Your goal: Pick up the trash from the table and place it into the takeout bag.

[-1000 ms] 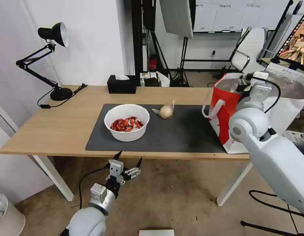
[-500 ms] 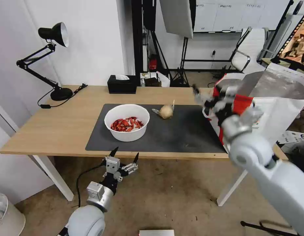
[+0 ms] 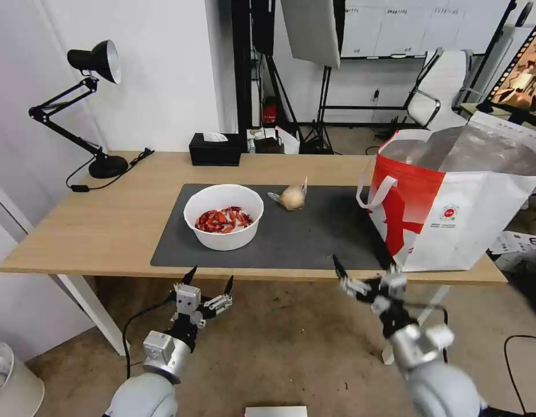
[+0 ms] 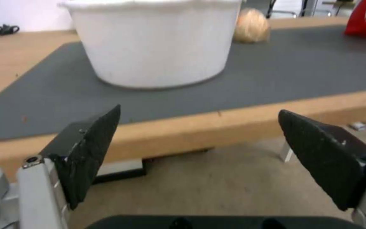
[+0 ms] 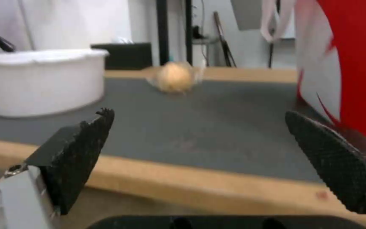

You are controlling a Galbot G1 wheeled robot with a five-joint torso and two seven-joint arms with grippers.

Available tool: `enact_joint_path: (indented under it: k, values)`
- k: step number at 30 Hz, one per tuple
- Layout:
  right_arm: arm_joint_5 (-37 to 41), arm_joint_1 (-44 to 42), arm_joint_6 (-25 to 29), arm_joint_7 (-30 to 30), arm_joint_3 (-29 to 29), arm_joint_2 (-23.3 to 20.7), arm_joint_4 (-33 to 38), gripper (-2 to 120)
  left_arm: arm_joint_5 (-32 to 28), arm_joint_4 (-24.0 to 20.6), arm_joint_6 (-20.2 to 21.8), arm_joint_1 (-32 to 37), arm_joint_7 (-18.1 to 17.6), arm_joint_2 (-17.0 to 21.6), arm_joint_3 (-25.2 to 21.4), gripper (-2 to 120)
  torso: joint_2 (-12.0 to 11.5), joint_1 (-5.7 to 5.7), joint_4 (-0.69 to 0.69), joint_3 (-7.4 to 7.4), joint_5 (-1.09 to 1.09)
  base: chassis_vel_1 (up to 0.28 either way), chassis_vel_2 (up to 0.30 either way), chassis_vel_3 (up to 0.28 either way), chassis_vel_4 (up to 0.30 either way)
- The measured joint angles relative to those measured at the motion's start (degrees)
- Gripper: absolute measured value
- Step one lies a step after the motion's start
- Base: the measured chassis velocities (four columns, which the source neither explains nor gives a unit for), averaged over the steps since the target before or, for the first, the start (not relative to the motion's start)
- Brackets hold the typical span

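- White bowl (image 3: 223, 223) of red shell scraps sits on the left part of the mat, toward the bench (image 3: 106, 220) front edge.
- Tan ball (image 3: 292, 197) lies to the right of it.
- Takeout bag (image 3: 453, 202) stands at the right end.
- Left tool (image 3: 209, 282) and right tool (image 3: 363, 271) hang below the front edge, both spread wide, empty.

White bowl (image 4: 153, 44) on grey mat (image 4: 276, 66) (tan ball (image 4: 251, 29) to the right)

White-and-silver arms, black cables, black pointed textured jaws.
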Motion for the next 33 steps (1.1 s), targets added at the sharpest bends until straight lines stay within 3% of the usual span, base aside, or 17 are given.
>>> enact_joint_path:
  k: [28,33]
  values:
    - [-0.87,-1.03,-0.78,1.28,-2.32,1.67,-1.32,100,0.09,-0.05,0.19,-0.38,0.04,-0.33,1.08,100,-0.01,0.01,0.00,0.01,0.01,0.000,0.000,0.000,0.000]
    - [-0.45,4.22,-2.47,1.15,-4.92,-0.01,-1.33,100,0.07,-0.25,0.22,-0.42,0.08,0.10,1.29,100,-0.01,0.01,0.00,0.01,0.02,0.000,0.000,0.000,0.000]
